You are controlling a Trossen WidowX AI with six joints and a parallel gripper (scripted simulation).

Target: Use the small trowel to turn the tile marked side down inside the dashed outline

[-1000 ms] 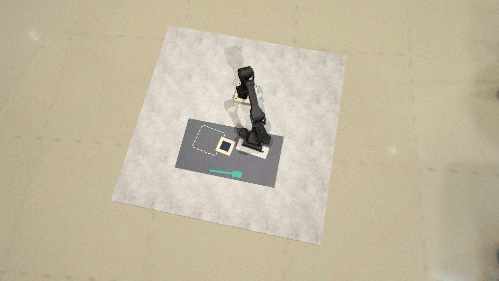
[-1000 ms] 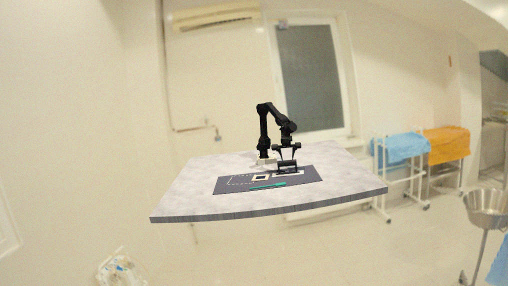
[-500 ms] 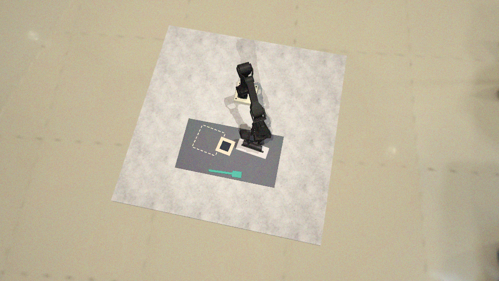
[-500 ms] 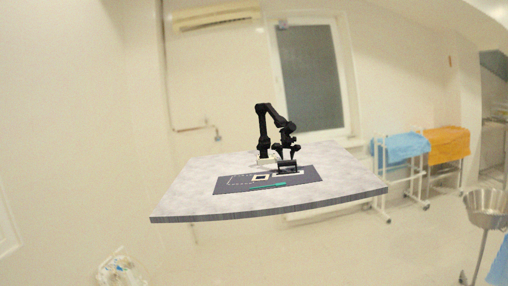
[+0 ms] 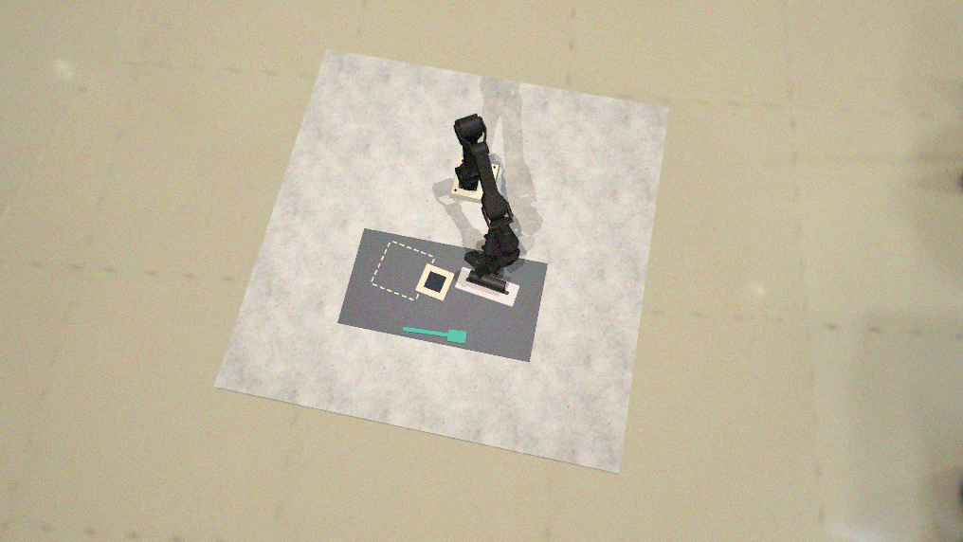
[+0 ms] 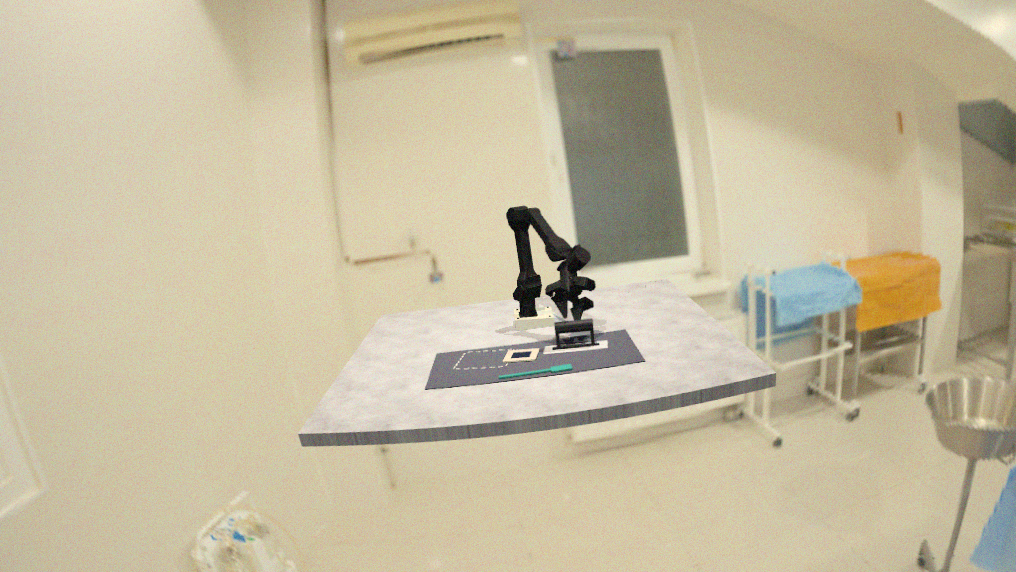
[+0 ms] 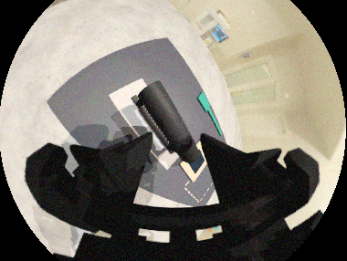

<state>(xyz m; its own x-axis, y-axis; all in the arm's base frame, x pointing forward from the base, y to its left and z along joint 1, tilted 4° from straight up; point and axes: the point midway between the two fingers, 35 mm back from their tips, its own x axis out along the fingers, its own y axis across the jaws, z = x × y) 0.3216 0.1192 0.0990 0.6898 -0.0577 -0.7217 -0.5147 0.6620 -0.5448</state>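
The tile (image 5: 434,281) (image 6: 522,354) (image 7: 197,163), cream with a dark square, lies marked side up on the mat (image 5: 499,339) (image 6: 618,348) (image 7: 160,55). It covers part of the right side of the dashed outline (image 5: 390,242) (image 7: 198,201). The trowel (image 5: 487,281) (image 6: 573,326) (image 7: 162,109) lies right of the tile in the top and exterior views, its black bar handle raised above a pale rectangular blade. My gripper (image 6: 570,317) (image 7: 176,136) is open and empty, just above and behind the handle. The handle runs slantwise across the gap in the wrist view. Contact cannot be told.
A teal tool (image 5: 457,335) (image 6: 560,368) (image 7: 203,100) with a small flat blade and thin handle lies near the mat's front edge. The arm's cream base (image 5: 464,195) (image 6: 533,321) stands behind the mat on the pale table (image 5: 572,410) (image 6: 369,397).
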